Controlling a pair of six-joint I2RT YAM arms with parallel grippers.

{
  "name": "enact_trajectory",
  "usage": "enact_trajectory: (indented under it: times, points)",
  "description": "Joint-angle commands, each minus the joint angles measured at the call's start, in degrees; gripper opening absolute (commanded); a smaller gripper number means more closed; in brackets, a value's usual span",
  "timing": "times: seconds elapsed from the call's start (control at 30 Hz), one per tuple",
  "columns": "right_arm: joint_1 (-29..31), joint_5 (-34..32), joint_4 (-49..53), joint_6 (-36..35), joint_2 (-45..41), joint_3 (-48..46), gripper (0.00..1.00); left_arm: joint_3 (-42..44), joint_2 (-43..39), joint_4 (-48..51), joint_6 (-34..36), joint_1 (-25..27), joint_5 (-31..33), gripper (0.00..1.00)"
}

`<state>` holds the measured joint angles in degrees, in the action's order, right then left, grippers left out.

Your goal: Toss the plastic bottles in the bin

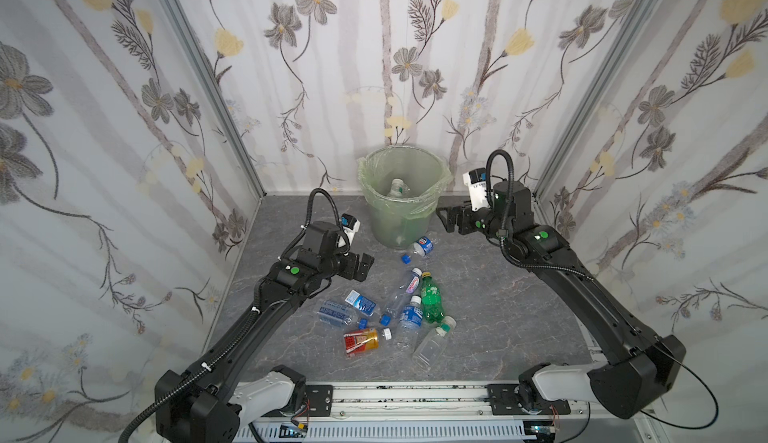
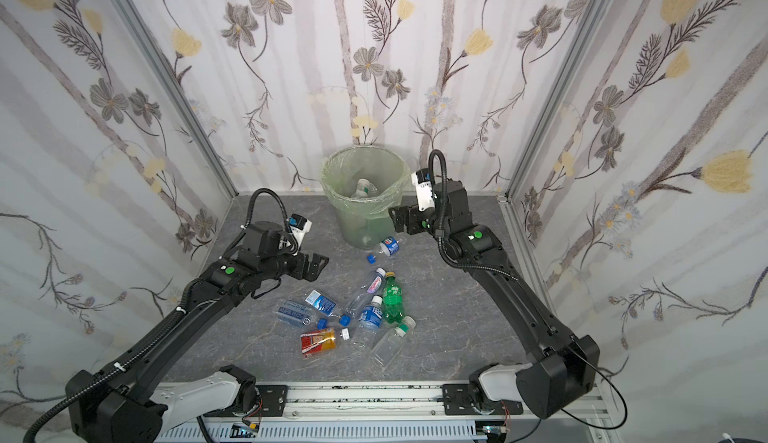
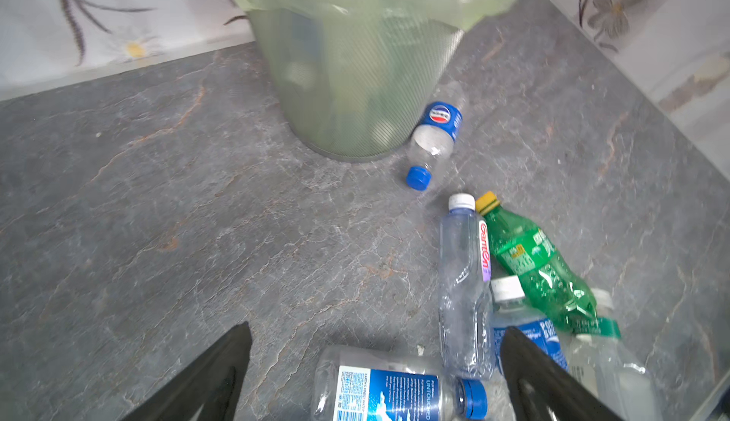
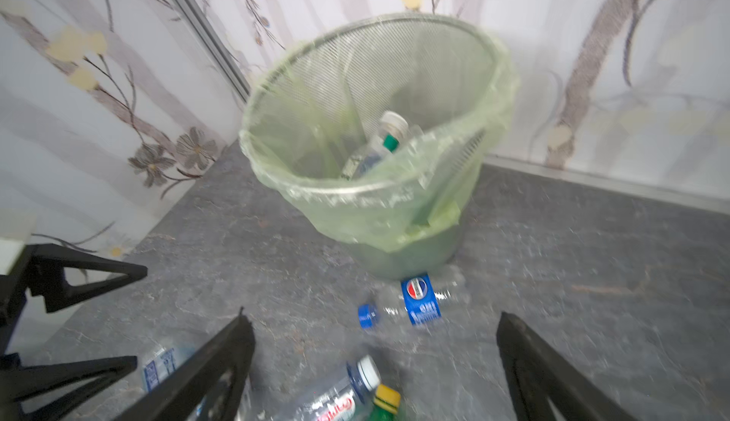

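Observation:
The bin (image 1: 399, 220) stands at the back middle in both top views, its green liner folded over the rim, with a bottle (image 1: 397, 187) inside, also seen in the right wrist view (image 4: 379, 142). Several plastic bottles lie on the floor: a green one (image 1: 430, 299), an orange-red labelled one (image 1: 360, 341), and a blue-labelled one (image 1: 424, 246) at the bin's foot. My right gripper (image 1: 446, 218) hangs open and empty just right of the bin's rim. My left gripper (image 1: 365, 268) is open and empty, left of the pile, above a blue-labelled bottle (image 3: 387, 391).
Flowered walls close in the grey stone-patterned floor (image 1: 498, 295) on three sides. A metal rail (image 1: 407, 395) with both arm bases runs along the front edge. In the right wrist view the left gripper (image 4: 138, 314) shows at the frame's edge.

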<state>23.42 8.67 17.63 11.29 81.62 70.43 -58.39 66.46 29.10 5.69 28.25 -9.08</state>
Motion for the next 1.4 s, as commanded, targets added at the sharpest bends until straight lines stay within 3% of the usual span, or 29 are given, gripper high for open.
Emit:
enact_trajectory:
  times: [0.0,0.1,0.37,0.53,0.83,1.1,1.3,1.37]
  points:
    - [-2.91,1.20,-8.04,3.26,-5.09,-9.07,0.98,-0.51,1.49,4.99,14.57,3.00,5.71,1.00]
    - [-5.93,3.36,-10.95,5.12,-9.99,-17.12,0.98,-0.66,3.13,8.12,20.80,5.55,11.04,1.00]
    - [-7.51,3.06,-13.45,5.23,-13.69,-24.75,0.99,1.61,4.74,17.65,29.83,11.48,14.37,1.00]
    - [-8.17,4.43,-14.74,5.30,-12.35,-25.26,0.99,2.96,6.82,17.41,30.01,13.54,12.74,0.99]
    - [-8.48,6.34,-16.83,5.83,-11.72,-26.25,0.99,3.80,14.71,15.16,28.67,14.83,17.83,0.97]
    - [-9.18,7.39,-17.02,5.94,-12.59,-26.84,0.99,2.85,23.74,9.74,25.16,14.43,20.68,0.88]
    - [-9.36,7.70,-16.67,6.11,-13.66,-26.84,0.99,1.05,28.30,7.00,23.55,12.81,19.86,0.74]
    - [-9.44,7.34,-16.75,6.28,-14.27,-29.10,0.99,1.55,28.70,6.07,23.90,12.22,18.79,0.73]
